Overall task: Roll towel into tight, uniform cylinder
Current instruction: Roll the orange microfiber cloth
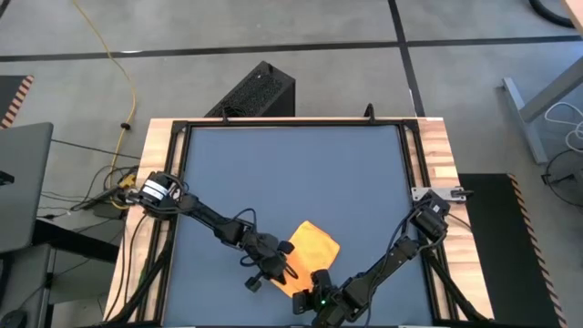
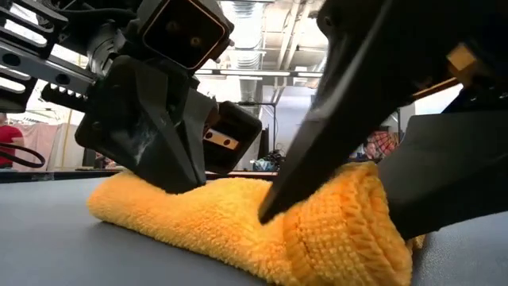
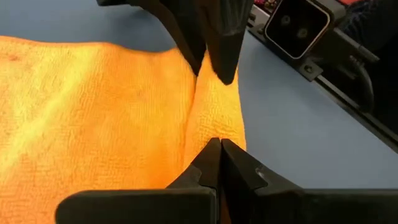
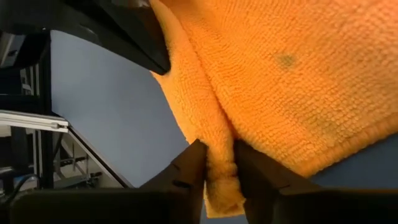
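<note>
In the high view the yellow towel lies on the dark blue tabletop near its front edge, partly folded or rolled, with the left gripper at its left side and the right gripper at its front corner; both arms reach inward from the table's side rails. In the low view the towel shows as a thick, lumpy roll lying across the tabletop, its nearer end bulkier; one dark gripper body presses on the far part of the roll and a long dark finger comes down onto the fold at the nearer end. In the left wrist view the left gripper has its two fingers drawn together, tips touching, resting on a raised ridge of the towel; the other arm's fingers meet the same ridge farther along. In the right wrist view the right gripper is opening around a rolled fold at the towel's edge, the cloth loosely between its fingers, with blue tabletop beside it
</note>
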Available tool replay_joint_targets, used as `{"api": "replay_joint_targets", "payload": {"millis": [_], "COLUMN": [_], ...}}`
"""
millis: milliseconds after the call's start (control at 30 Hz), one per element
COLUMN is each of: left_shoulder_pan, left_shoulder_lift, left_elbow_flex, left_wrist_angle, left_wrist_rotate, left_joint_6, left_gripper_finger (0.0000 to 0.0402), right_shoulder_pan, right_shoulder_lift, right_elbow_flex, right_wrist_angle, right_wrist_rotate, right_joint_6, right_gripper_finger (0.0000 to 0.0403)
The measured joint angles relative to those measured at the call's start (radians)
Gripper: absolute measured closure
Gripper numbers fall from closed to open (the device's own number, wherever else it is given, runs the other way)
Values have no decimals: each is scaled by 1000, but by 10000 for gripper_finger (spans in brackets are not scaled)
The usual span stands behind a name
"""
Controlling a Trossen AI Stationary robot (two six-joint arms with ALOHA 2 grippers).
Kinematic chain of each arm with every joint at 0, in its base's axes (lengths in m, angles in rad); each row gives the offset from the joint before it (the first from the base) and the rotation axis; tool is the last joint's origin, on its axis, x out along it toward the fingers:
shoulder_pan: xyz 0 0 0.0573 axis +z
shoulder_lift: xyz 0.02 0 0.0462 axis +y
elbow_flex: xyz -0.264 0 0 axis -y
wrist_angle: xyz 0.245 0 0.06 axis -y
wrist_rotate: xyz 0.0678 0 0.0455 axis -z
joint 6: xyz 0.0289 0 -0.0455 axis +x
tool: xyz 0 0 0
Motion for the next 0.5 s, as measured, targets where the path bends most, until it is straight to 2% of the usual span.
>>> {"api": "replay_joint_targets", "payload": {"millis": [267, 500], "left_shoulder_pan": [0, 0], "left_shoulder_lift": [-1, -1], "left_elbow_flex": [0, 0], "left_wrist_angle": [-11, -12], "left_wrist_rotate": [-6, -23], "left_joint_6": [0, 1], "left_gripper_finger": [401, 401], "right_shoulder_pan": [-2, -2], "right_shoulder_lift": [-39, -86], "right_elbow_flex": [-3, -3], "right_wrist_angle": [-47, -84], "right_wrist_rotate": [-5, -58], "right_joint_6": [-45, -112], "right_gripper_finger": [238, 230]}}
